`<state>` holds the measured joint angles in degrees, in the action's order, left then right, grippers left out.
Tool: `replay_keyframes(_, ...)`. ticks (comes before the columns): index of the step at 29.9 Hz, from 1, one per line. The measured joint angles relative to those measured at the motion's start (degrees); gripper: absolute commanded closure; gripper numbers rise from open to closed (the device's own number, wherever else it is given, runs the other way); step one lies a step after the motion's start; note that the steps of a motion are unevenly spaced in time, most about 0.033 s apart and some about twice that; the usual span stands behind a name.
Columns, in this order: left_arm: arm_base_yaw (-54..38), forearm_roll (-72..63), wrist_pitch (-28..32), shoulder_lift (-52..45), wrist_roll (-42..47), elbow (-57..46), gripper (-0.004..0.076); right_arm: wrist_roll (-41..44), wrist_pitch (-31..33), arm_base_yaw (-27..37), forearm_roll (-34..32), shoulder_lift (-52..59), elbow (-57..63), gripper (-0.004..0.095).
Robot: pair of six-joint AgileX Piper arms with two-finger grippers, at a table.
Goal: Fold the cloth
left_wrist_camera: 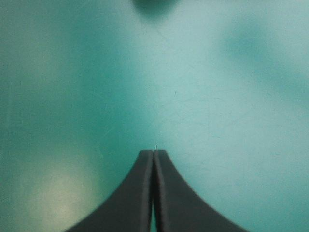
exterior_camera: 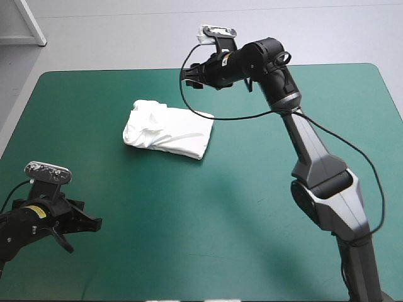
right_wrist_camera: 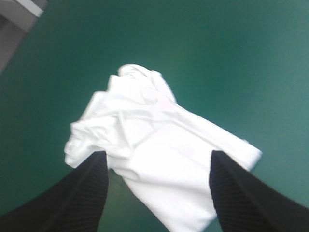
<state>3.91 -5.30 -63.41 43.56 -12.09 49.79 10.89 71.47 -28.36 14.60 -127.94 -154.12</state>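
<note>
The white T-shirt (exterior_camera: 167, 129) lies as a folded bundle on the teal-green table, left of centre toward the far side. My right gripper (exterior_camera: 191, 74) hovers raised above its far right corner, fingers open and empty. In the right wrist view the T-shirt (right_wrist_camera: 154, 150) lies below and ahead of the right gripper (right_wrist_camera: 157, 166), between the spread black fingers (right_wrist_camera: 89, 181). My left gripper (exterior_camera: 82, 229) is raised at the near left corner, far from the bundle. In the left wrist view the left gripper (left_wrist_camera: 153, 153) is shut, its tips meeting over bare cover.
The teal-green table cover (exterior_camera: 239, 207) stretches bare between the bundle and the near edge. A white furniture piece (exterior_camera: 22, 25) stands beyond the far left corner. The table's left edge runs close to the left arm.
</note>
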Motion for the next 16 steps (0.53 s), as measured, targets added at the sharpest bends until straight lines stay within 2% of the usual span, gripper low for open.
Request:
replay_keyframes(3,0.0,0.0,-0.2,0.0,0.0,-0.5,0.0734,-0.1,0.0,0.1,-3.6,6.0,13.0,0.0338)
replay_keyframes(6,0.0,-0.2,-0.7,0.0,0.0,-0.9,0.0734,-0.1,-0.9,0.3,-3.7,7.3,24.2,0.0338)
replay_keyframes(10,0.0,-0.2,-2.2,0.0,0.0,-1.2,0.0734,-2.1,-8.1,0.4,0.7,5.5,36.8,0.0342)
replay_keyframes(16,0.0,-0.2,-4.2,0.0,0.0,-1.3,0.0734,-6.6,-16.7,0.4,8.4,1.7,41.5,0.0344)
